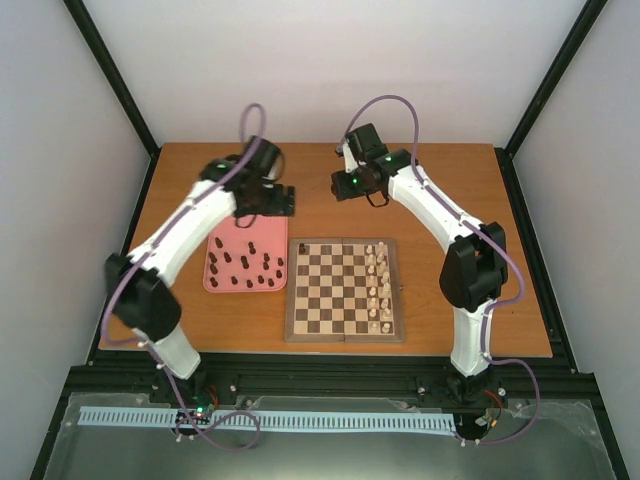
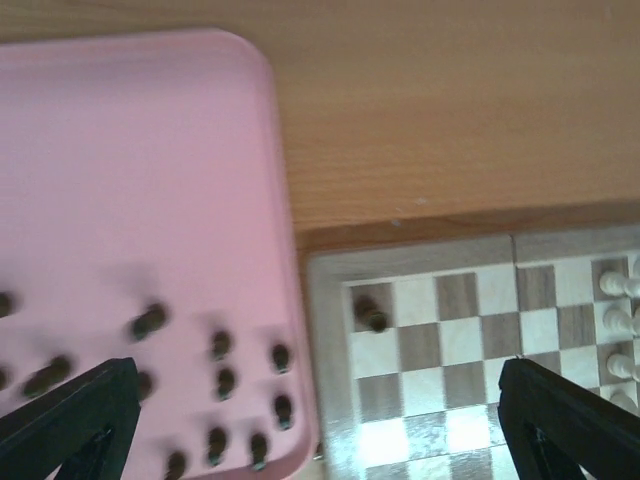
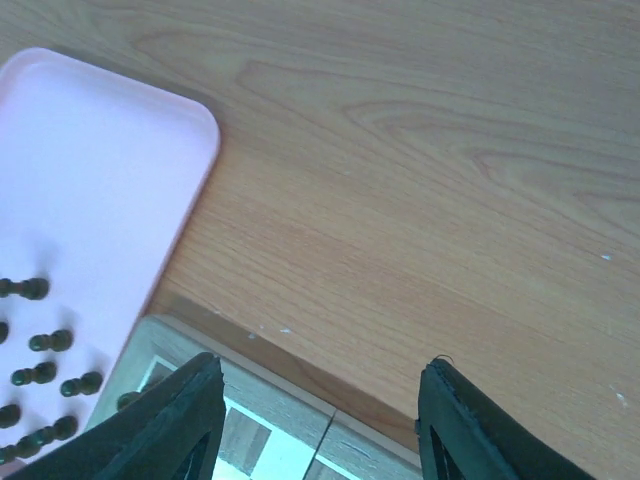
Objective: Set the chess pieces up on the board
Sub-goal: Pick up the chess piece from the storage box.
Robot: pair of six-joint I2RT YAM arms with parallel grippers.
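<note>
The board (image 1: 345, 331) lies in the middle of the table. A single dark chess piece (image 2: 372, 315) stands on its far-left corner square (image 1: 303, 246). Several more dark chess pieces (image 1: 250, 265) stand on the pink tray (image 1: 215, 280) left of the board; the left wrist view shows them too (image 2: 225, 380). My left gripper (image 1: 276, 200) hangs above the tray's far right corner, wide open (image 2: 310, 440) with nothing between its fingers (image 2: 70, 420). Over the table just beyond the board's far edge, my right gripper (image 1: 343, 185) is also open (image 3: 320, 430) and holds nothing.
Cream-white pieces (image 1: 378, 285) fill the two right-hand columns of the board, and some show in the left wrist view (image 2: 620, 320). Bare wooden table (image 3: 420, 180) stretches beyond the board and tray. Black frame posts and white walls close in the table's sides and back.
</note>
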